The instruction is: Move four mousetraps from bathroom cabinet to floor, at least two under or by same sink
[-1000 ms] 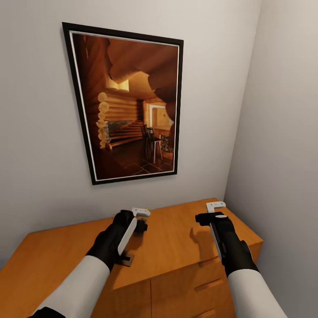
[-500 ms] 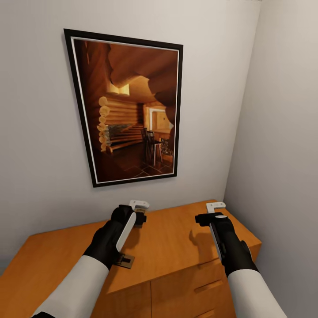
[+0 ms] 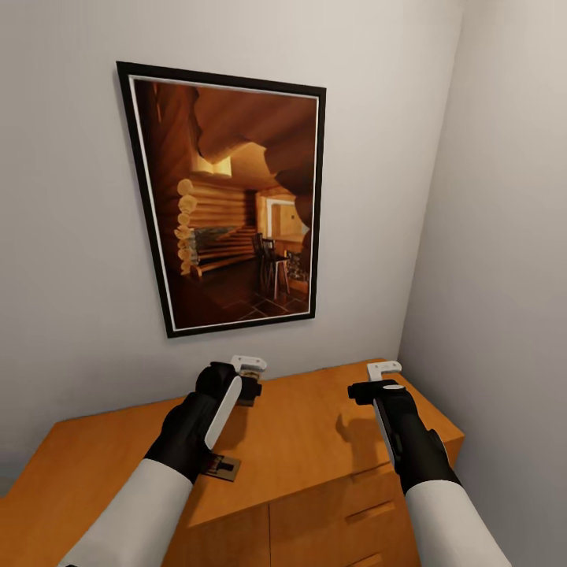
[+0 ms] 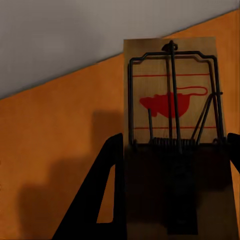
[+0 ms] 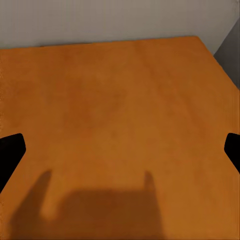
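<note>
Left gripper (image 4: 170, 190) has a mousetrap (image 4: 172, 95) pinched between its dark fingers (image 4: 100, 195), lifted above the cabinet (image 3: 315, 441). It's a flat rectangular board of pale wood with a black wire frame, a coiled spring across it and a red mouse shape printed between thin red lines; its near end sinks into shadow between the fingers. In the head view only a small brown corner of the trap (image 3: 222, 466) peeks out at the gripper's fingertips. The cabinet top is smooth, glossy orange-brown wood, with plain drawer fronts and slim bar handles cut off at the frame's bottom. Right gripper (image 5: 120, 150) hangs over bare cabinet top, fingers spread wide, just their black tips showing at the edges. A black-framed picture (image 3: 228, 197) of a log interior hangs on the grey wall.
</note>
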Motion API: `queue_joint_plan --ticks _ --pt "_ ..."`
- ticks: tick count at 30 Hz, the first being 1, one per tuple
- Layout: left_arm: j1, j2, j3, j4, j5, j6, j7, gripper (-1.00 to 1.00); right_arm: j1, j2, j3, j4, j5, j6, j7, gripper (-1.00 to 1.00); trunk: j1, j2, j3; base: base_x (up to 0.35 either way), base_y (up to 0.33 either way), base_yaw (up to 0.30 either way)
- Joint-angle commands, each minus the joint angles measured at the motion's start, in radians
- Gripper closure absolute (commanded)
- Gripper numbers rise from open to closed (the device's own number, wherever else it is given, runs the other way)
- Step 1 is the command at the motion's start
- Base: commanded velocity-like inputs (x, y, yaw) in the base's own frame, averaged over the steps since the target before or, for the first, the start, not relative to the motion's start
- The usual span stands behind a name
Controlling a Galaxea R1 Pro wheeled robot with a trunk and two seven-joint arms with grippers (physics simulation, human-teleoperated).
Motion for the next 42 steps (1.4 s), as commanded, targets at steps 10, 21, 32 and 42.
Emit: queue_joint_plan --ticks 10,21,32,42 --pt "0.007 0.000 -0.002 -0.035 0.010 0.008 0.012 1.00 -0.001 0.001 -0.003 -0.001 0.008 0.002 0.007 -1.00 -0.038 0.069 0.030 0.000 0.000 0.000" --pt "0.008 0.000 -0.002 -0.036 0.010 0.007 0.012 1.00 -0.001 0.001 -0.002 -0.001 0.009 0.002 0.015 -1.00 -0.080 0.146 0.064 0.000 0.000 0.000" --pt "0.008 0.000 -0.001 -0.036 0.008 0.007 0.012 1.00 -0.001 0.000 0.134 -0.001 0.010 0.002 0.030 -1.00 -0.122 0.223 0.099 0.000 0.000 0.000" --pt "0.008 0.000 -0.001 -0.035 0.008 0.007 0.012 1.00 -0.001 0.000 0.201 -0.002 0.014 0.000 0.033 -1.00 -0.153 0.279 0.124 0.000 0.000 0.000"
